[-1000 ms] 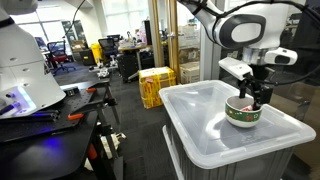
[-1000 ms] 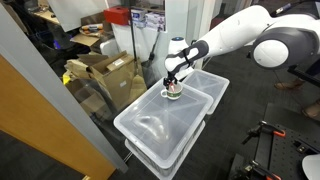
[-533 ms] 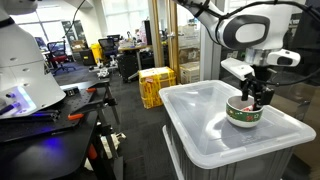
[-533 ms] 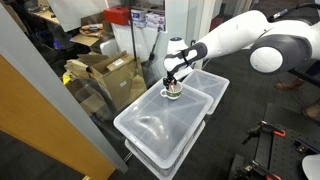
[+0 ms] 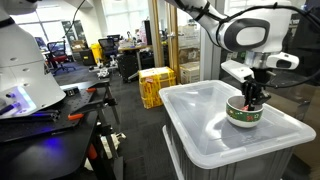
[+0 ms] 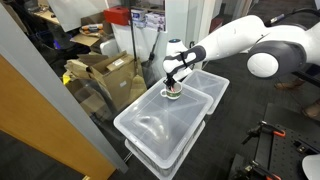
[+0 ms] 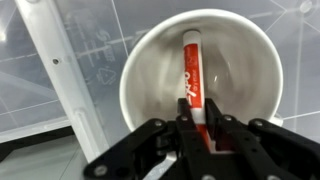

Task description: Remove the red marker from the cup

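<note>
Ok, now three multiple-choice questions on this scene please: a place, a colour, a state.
1. Where is the red marker? A on the floor. B inside the cup. C in a drawer.
2. What colour is the cup inside? A white. B blue. C black.
3. How does the cup stand on the plastic lid? A on its side. B upside down. C upright.
Answers: B, the wrist view shows it lying in the cup; A, its inner wall is white; C, its opening faces up toward the gripper.
</note>
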`<control>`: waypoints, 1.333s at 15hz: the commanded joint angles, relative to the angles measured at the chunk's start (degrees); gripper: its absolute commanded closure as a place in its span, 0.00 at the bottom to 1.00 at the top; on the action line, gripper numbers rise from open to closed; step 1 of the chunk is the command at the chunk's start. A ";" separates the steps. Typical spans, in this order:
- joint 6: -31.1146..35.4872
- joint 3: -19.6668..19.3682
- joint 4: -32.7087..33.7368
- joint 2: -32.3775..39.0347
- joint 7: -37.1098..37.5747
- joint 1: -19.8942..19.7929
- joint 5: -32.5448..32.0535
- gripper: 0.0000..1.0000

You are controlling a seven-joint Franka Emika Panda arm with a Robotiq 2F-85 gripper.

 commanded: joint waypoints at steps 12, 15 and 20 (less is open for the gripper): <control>10.18 -7.27 -14.69 -8.93 6.82 8.55 -0.89 0.95; 15.07 -9.58 -21.47 -12.50 8.36 11.21 -0.88 0.95; 23.60 -11.60 -33.54 -19.39 13.03 14.53 -5.82 0.95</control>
